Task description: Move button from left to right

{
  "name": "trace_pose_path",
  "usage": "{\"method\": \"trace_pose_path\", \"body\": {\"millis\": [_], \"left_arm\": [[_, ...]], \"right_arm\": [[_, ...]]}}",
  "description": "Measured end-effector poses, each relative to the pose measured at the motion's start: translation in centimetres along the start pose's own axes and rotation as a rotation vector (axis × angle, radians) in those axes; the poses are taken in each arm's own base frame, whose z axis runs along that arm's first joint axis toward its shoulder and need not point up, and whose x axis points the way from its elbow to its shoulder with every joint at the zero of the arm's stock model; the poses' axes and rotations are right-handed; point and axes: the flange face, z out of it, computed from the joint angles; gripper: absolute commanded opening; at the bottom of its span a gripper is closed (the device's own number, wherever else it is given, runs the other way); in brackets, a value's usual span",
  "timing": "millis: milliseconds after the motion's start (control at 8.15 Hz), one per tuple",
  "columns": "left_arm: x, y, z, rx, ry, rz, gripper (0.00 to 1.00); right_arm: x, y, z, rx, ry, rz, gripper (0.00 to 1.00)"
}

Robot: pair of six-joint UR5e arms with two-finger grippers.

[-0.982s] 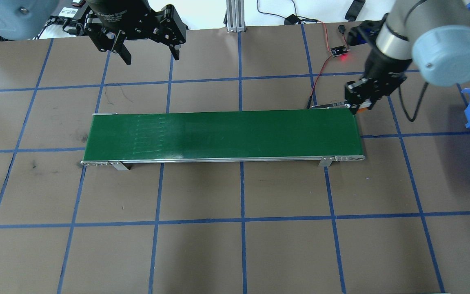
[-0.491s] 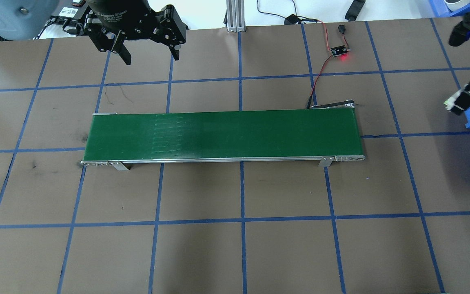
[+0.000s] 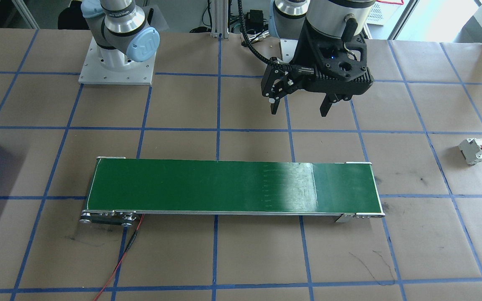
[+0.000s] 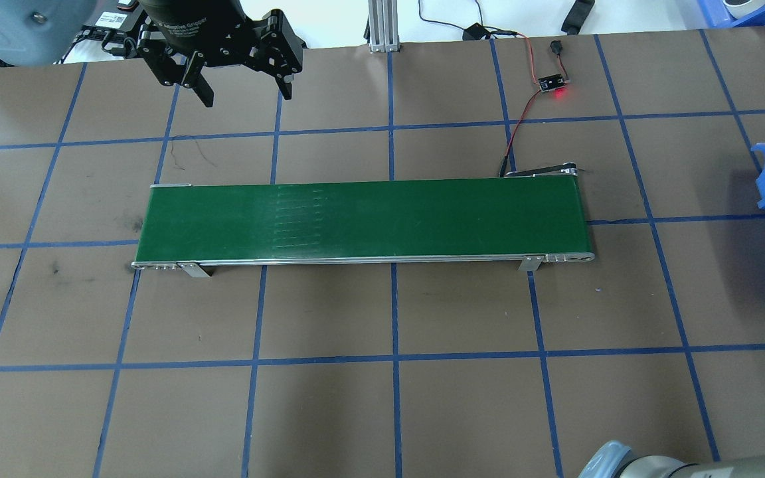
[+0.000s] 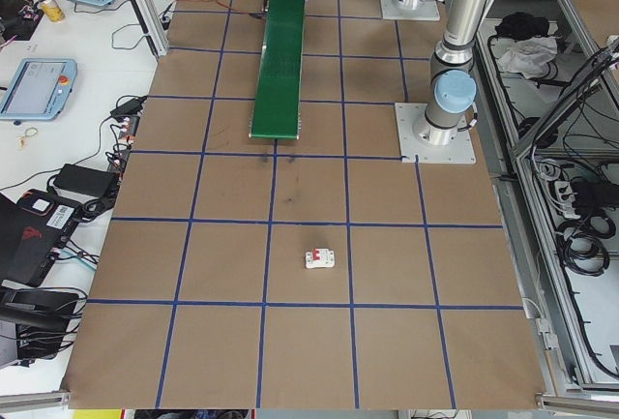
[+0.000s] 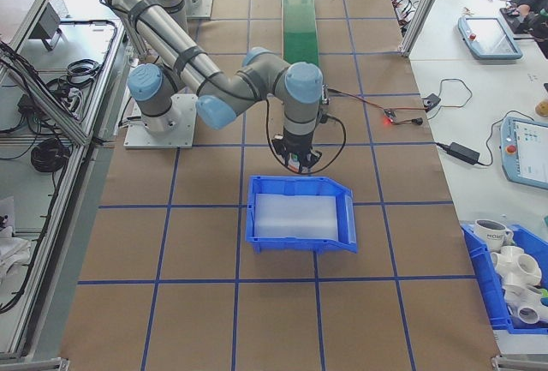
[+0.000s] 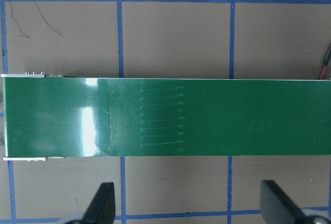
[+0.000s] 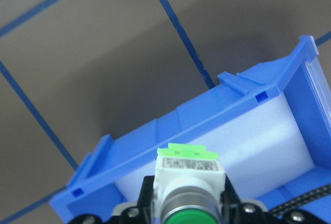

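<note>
The right gripper (image 8: 183, 211) holds the button (image 8: 188, 182) tight above the blue bin (image 8: 170, 125). The left gripper (image 4: 240, 86) fingers are spread wide, holding nothing.

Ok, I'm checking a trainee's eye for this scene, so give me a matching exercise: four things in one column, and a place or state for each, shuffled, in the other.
Things:
1. button
2. left hand
3. circuit breaker
4. blue bin

Places or states:
A. lies on the table past the conveyor belt's end
B. open and empty
C. gripped in the right hand
D. lined with white foam

Pairs: 1-C, 2-B, 3-A, 4-D
</note>
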Motion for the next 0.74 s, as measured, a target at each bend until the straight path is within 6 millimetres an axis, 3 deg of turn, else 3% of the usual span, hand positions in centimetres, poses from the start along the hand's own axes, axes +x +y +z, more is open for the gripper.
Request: {"method": "trace_pose_path", "body": {"millis": [245,368,613,736], "left_arm": [[0.0,0.1,-0.1,-0.001,-0.001,0.0,1.0],[0.0,0.1,0.0,-0.003,-0.002,0.0,1.0],[0.0,0.2,-0.2,0.001,-0.001,0.0,1.0],[-0.1,0.3,-0.3,0.002,-0.001,0.001,1.0]], "right_arm": [[3.0,3.9,6.5,0.03,0.031,-0.109,0.1],[3.9,4.5,9.2,0.051,0.031,-0.144,0.17],[5.1,5.1,13.4,0.064,0.041,-0.246,0.42],[5.4,5.6,15.0,0.069,0.037,-0.28,0.76]]}}
